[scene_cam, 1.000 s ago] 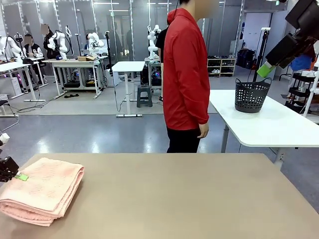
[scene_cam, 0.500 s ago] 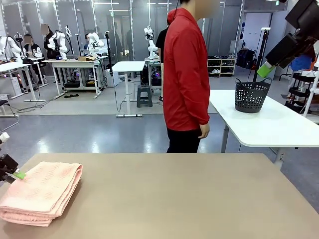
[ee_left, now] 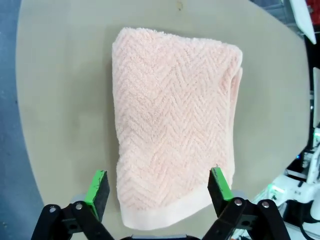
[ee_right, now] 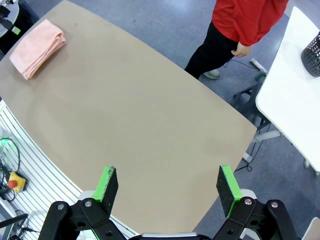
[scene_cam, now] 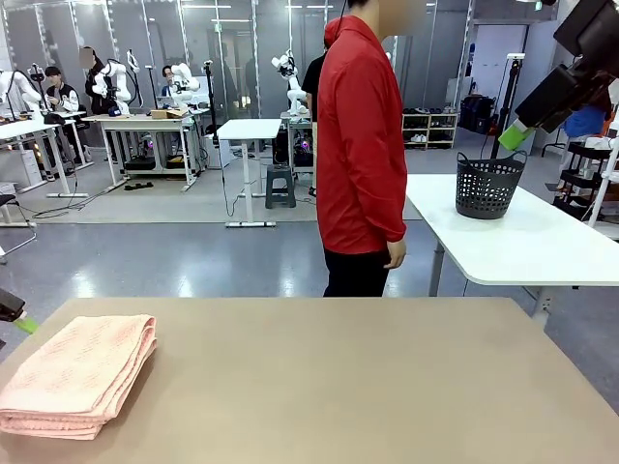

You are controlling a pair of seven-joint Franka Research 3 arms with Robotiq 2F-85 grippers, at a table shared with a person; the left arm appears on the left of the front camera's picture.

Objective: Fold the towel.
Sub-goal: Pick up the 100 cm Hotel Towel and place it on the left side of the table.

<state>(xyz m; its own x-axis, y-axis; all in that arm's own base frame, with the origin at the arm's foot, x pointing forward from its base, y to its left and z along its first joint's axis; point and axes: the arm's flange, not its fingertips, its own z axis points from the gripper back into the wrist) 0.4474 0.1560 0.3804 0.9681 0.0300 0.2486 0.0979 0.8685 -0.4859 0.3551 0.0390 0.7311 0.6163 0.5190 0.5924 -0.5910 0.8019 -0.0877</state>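
The towel (scene_cam: 79, 372), salmon-pink with a zigzag weave, lies folded into a thick stack on the left end of the tan table (scene_cam: 338, 387). My left gripper (scene_cam: 15, 316) hangs at the picture's left edge, just off the towel's far left corner. In the left wrist view the left gripper (ee_left: 159, 189) stands open above the towel (ee_left: 172, 115), nothing between its green pads. My right gripper (scene_cam: 516, 130) is raised high at the upper right. The right gripper (ee_right: 167, 186) is open and empty, with the towel (ee_right: 37, 46) small in the far corner.
A person in a red jacket (scene_cam: 360, 145) stands at the table's far edge, hands down. A dark basket (scene_cam: 488, 186) stands on a white table (scene_cam: 522, 242) at the back right. An emergency stop button (ee_right: 14, 181) sits below the table's near side.
My left gripper opened, let go of the towel's edge and drew back to the left. The towel's top layer settled flatter. The right arm stayed still.
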